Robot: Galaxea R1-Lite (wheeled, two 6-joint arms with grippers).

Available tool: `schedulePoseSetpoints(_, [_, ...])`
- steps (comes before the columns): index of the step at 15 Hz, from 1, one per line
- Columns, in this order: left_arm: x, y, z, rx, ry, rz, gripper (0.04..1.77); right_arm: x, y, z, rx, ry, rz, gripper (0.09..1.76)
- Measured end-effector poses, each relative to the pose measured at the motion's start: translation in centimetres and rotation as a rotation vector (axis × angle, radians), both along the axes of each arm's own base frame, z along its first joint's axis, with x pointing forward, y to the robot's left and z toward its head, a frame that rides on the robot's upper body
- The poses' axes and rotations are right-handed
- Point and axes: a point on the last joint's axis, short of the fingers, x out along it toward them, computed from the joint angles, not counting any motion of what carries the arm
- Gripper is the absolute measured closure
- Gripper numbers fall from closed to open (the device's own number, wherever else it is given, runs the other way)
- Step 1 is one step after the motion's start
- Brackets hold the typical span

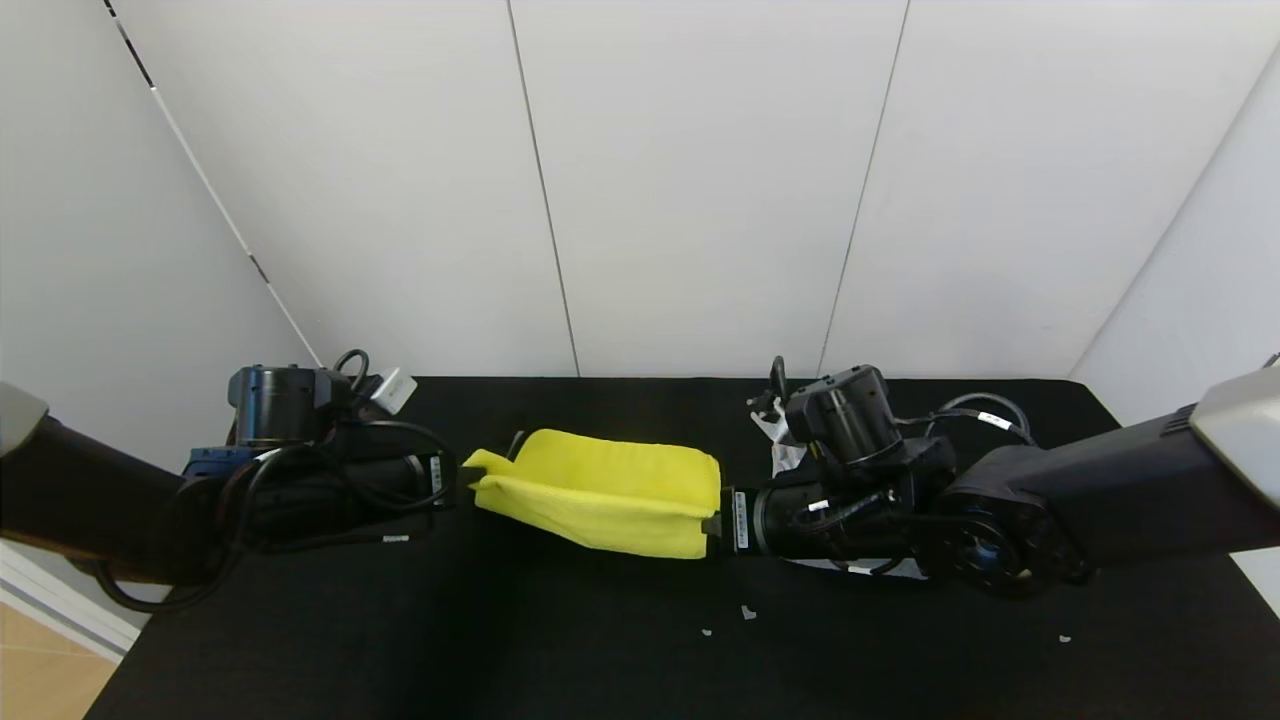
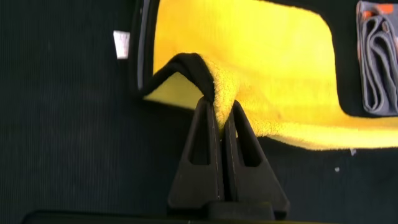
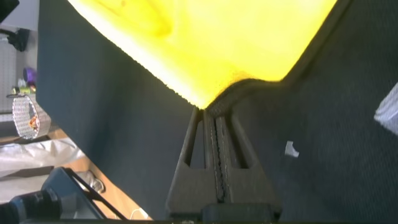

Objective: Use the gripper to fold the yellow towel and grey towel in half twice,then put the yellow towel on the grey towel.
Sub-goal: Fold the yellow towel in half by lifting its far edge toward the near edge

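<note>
You have the yellow towel stretched between both arms at the middle of the head frame, above the black table. Your left gripper comes in from the left of the frame and is clenched on the towel's left end; in the left wrist view its fingers pinch a bunched fold of yellow cloth with the dark edge trim curling over it. Your right gripper comes in from the right and is clamped on the towel's lower right corner; in the right wrist view its fingers are pressed together on the point of the yellow cloth where the dark trim meets.

The towel sags a little between the two grips, its upper edge arching from left to right in the head view, and the cloth appears doubled over, with a fold line running along its left part.

You can see the grey towel at the upper right edge of the left wrist frame, lying folded on the table with orange at its top end. In the head view it is mostly hidden behind the right arm.

A few small white scraps lie on the table at lower centre of the head frame.
</note>
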Motion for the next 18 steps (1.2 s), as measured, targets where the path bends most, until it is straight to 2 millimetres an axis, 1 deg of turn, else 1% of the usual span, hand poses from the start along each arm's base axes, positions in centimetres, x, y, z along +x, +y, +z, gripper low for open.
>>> schedulePoseSetpoints(4, [2.5, -0.2, -0.2, 0.0, -0.016, -0.002, 1.68, 1.7, 0.0, -0.5, 0.004, -0.008, -0.023, 1.73])
schedulePoseSetpoints(11, [6.3, -0.6, -1.5, 0.001, -0.038, -0.009, 1.68, 4.9, -0.6, -1.5, 0.0, -0.035, -0.065, 1.73])
schedulePoseSetpoints(15, [8.0, -0.8, -2.4, 0.0, -0.046, -0.012, 1.68, 6.2, -0.7, -2.1, -0.003, -0.051, -0.076, 1.73])
schedulePoseSetpoints(18, [9.0, -1.0, -3.0, 0.0, -0.048, -0.016, 1.68, 6.9, -0.8, -2.5, -0.01, -0.059, -0.08, 1.73])
